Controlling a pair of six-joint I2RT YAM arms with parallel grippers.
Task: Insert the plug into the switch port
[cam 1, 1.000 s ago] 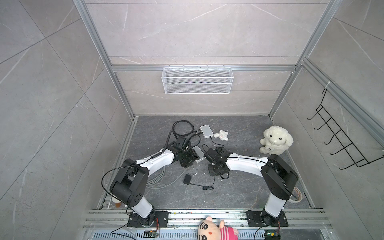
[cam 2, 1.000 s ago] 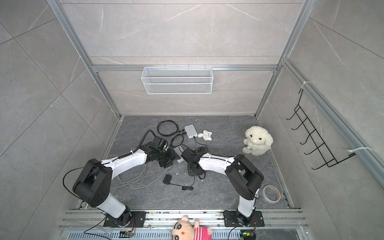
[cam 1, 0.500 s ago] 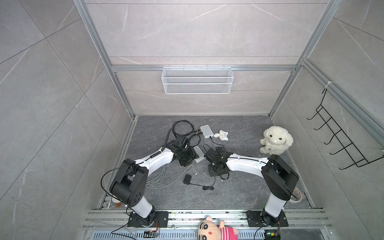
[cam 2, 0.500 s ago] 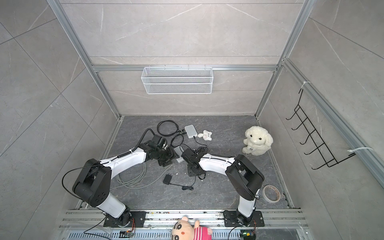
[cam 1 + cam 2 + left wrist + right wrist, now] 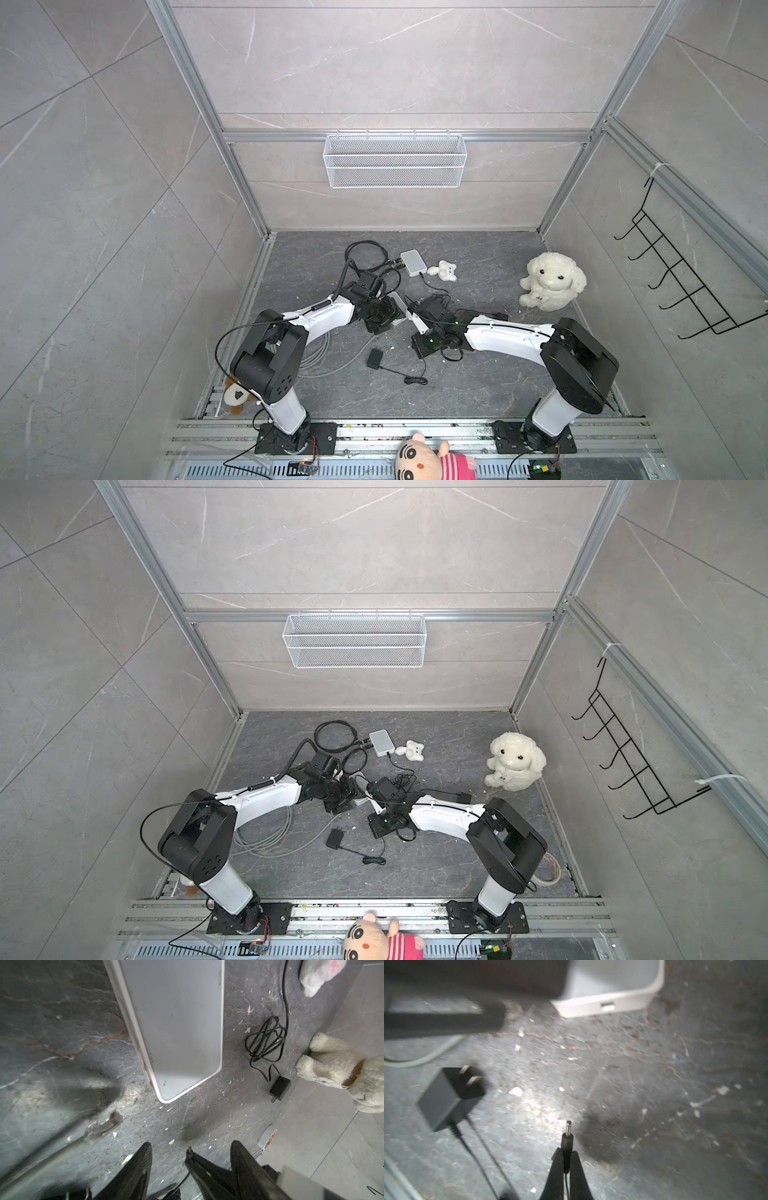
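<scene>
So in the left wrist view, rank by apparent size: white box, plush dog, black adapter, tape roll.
1. white box, nearest the lens
2. plush dog
3. black adapter and tape roll: about alike, not ranked

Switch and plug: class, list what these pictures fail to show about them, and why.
- Switch, right wrist view: blurred; a dark shape and the picture's edge hide most of it.
- Switch, left wrist view: far end cut off by the edge.
- Plug, both top views: too small, lost against the right gripper.
- Left gripper, both top views: its wrist hides any contact with the switch.
</scene>
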